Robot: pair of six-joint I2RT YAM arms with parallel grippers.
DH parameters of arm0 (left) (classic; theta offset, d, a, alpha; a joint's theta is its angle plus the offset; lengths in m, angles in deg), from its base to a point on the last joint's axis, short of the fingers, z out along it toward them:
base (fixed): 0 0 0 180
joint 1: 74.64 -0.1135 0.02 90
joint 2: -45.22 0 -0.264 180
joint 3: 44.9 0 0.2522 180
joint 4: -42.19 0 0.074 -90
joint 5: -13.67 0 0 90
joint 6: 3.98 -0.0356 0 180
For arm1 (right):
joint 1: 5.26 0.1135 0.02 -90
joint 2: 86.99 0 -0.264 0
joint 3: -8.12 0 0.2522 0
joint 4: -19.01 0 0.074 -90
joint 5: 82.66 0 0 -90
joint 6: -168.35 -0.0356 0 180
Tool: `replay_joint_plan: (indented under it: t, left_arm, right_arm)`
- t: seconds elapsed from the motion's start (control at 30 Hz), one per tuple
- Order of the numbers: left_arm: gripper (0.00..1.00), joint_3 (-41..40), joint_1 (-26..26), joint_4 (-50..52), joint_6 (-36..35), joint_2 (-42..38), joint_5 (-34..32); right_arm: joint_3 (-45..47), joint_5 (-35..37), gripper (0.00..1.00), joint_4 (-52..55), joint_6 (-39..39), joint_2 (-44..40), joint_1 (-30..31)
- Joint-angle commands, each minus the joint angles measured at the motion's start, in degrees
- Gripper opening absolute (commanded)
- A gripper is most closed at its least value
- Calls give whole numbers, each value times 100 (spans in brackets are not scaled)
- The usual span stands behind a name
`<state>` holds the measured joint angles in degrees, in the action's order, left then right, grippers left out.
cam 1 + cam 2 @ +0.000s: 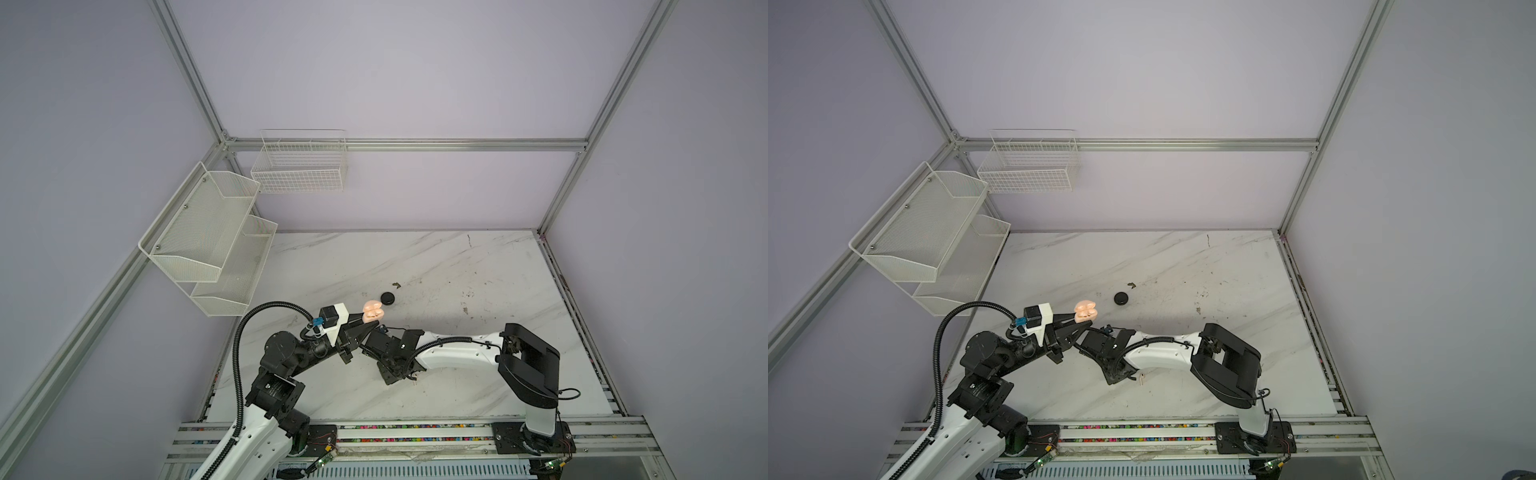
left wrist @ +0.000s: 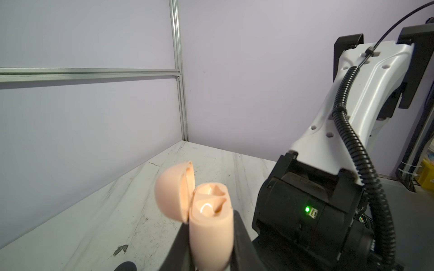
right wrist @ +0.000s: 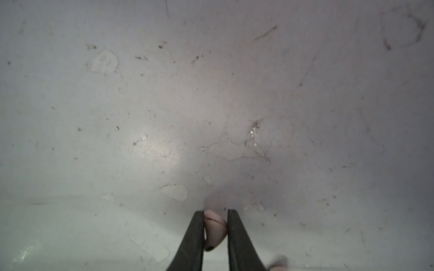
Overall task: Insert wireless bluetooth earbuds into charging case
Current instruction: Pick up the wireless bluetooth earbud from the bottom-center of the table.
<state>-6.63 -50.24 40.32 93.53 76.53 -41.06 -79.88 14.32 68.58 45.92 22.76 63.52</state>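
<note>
Reaching over scuffed marble (image 3: 164, 105), left end effector (image 1: 366, 318) clamps case (image 2: 209, 220); right end effector (image 3: 215, 211) pinches earbud (image 3: 215, 228).

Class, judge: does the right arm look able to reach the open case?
Probably yes: the left gripper holds the case, lid back; the right gripper, shut on an earbud, is close, nothing between.

Open peach case (image 2: 211, 234); pale pinkish earbud (image 3: 215, 226)
</note>
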Motion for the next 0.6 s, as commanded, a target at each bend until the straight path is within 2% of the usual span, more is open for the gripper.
replay_joint_plan:
  t: [0.0,0.13,0.33,0.57]
  left_arm:
    - [0,-161,-6,-333,181,47,-131]
    - [0,-196,-6,-508,374,156,-251]
    - [0,-383,-6,-1191,762,500,-521]
    - [0,-603,101,-2694,774,1361,-634]
  right_arm:
    - [95,371,21,85,570,-316,-150]
    - [331,363,21,-188,970,-591,-388]
    - [832,320,21,-599,1152,-1151,-760]
    - [769,632,20,-452,1185,-1891,-1157]
